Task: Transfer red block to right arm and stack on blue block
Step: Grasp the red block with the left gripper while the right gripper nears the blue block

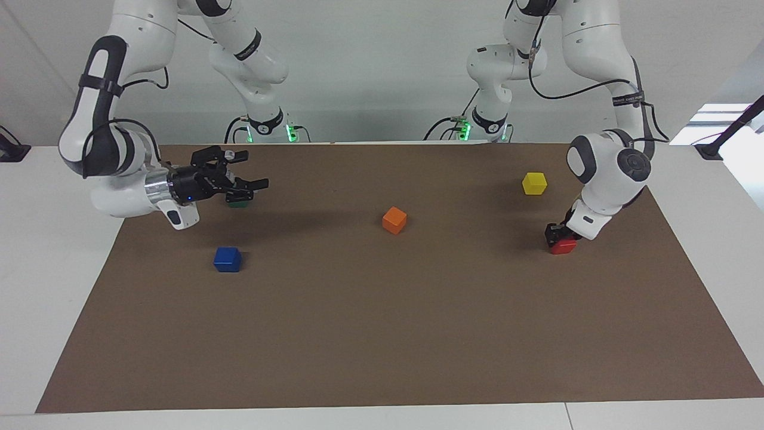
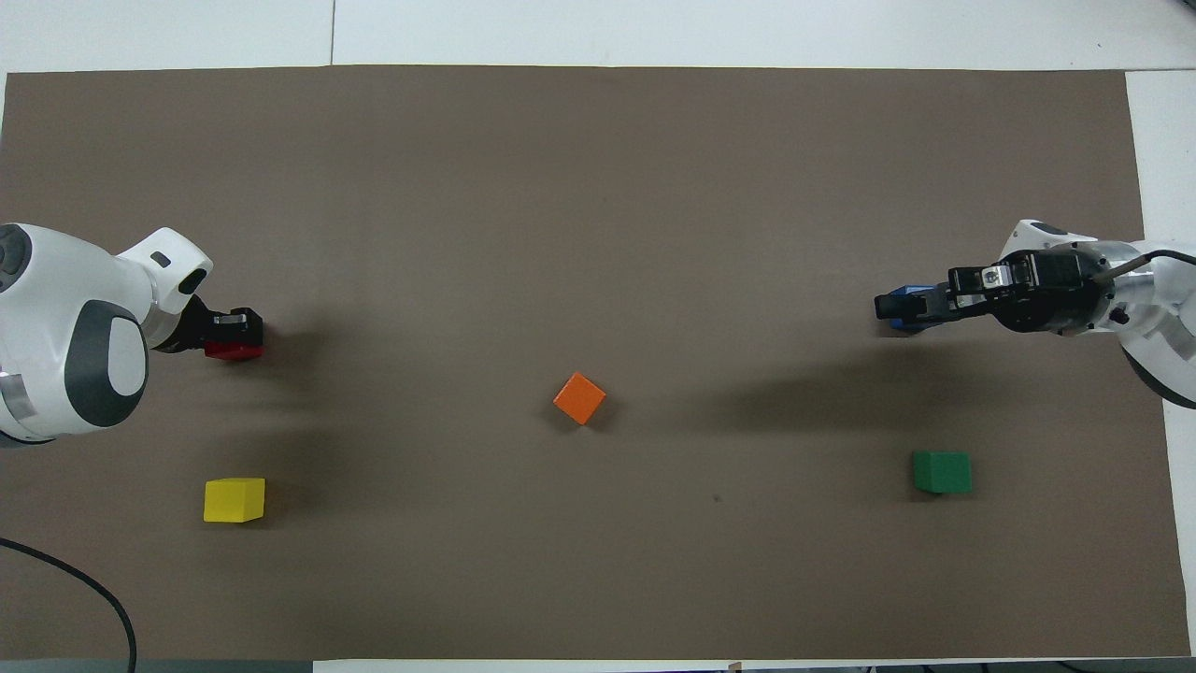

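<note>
The red block (image 1: 564, 246) (image 2: 237, 352) rests on the brown mat (image 1: 382, 334) at the left arm's end of the table. My left gripper (image 1: 558, 238) (image 2: 232, 338) reaches down onto it and is shut on the block. The blue block (image 1: 227, 259) sits at the right arm's end; in the overhead view only an edge of the blue block (image 2: 897, 309) shows under the raised right gripper (image 2: 886, 307). That right gripper (image 1: 250, 172) hangs open and empty in the air above the mat, roughly over the blue block.
A green block (image 1: 238, 203) (image 2: 941, 471) lies nearer to the robots than the blue one. An orange block (image 1: 394, 220) (image 2: 579, 398) sits mid-mat. A yellow block (image 1: 534, 183) (image 2: 234, 499) lies nearer to the robots than the red one.
</note>
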Robot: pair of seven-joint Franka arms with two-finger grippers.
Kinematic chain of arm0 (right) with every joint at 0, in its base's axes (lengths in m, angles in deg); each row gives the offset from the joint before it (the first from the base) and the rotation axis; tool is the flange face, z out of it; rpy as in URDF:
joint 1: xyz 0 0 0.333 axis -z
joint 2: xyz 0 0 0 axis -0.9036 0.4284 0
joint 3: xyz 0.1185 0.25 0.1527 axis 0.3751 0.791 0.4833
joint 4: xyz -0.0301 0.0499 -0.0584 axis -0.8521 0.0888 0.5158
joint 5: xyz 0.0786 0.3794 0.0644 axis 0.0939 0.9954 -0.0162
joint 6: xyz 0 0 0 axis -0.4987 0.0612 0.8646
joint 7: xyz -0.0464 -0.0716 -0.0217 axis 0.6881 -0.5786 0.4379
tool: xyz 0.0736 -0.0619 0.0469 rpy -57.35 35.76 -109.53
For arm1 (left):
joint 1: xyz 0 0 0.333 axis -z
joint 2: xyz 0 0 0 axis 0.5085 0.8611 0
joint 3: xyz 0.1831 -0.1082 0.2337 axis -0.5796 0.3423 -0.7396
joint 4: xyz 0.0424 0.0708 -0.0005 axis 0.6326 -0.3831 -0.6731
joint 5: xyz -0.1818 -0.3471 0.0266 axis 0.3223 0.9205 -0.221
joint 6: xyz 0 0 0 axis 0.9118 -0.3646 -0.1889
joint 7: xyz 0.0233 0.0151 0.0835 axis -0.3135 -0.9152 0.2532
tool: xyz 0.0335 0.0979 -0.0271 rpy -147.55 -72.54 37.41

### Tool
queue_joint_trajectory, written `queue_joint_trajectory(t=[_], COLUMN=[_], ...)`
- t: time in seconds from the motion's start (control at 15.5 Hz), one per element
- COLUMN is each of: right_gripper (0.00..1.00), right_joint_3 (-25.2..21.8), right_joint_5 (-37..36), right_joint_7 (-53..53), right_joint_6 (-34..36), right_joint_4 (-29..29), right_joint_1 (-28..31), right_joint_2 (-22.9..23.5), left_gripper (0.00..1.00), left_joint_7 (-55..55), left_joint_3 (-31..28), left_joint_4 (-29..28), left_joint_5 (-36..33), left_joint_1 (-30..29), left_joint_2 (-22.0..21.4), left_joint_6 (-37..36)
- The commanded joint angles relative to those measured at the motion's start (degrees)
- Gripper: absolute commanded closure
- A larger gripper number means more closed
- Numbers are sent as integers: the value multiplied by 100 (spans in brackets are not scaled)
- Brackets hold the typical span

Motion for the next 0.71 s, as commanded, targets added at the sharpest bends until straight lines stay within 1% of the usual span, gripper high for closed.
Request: queue_joint_trajectory(t=[0.0,0.13,0.26,0.45,0.65], right_gripper=[0,0,0,0,0], right_joint_3=[55,55,55,63,55], right_joint_5=[460,716,839,1032,1498], right_joint_7=[-309,-441,-468,-477,-626], right_joint_6=[188,303,321,330,303], right_joint_4=[-10,-18,-10,17,271], right_joint_1=[-206,-381,-513,-724,-1163], right_joint_2=[320,487,505,497,453], left_gripper=[100,100,100,100,100], left_joint_7=[480,1102,1726,2123,3394], left_joint_3=[-11,-3,59,24,76], left_joint_4=[518,922,1178,1652,1960], left_joint_5=[484,485,511,835,1301], left_joint_1=[16,95,43,25,68], left_joint_2=[-69,-87,-183,-237,-359], left_joint_6=[-776,-1304,-1770,-2693,-3318])
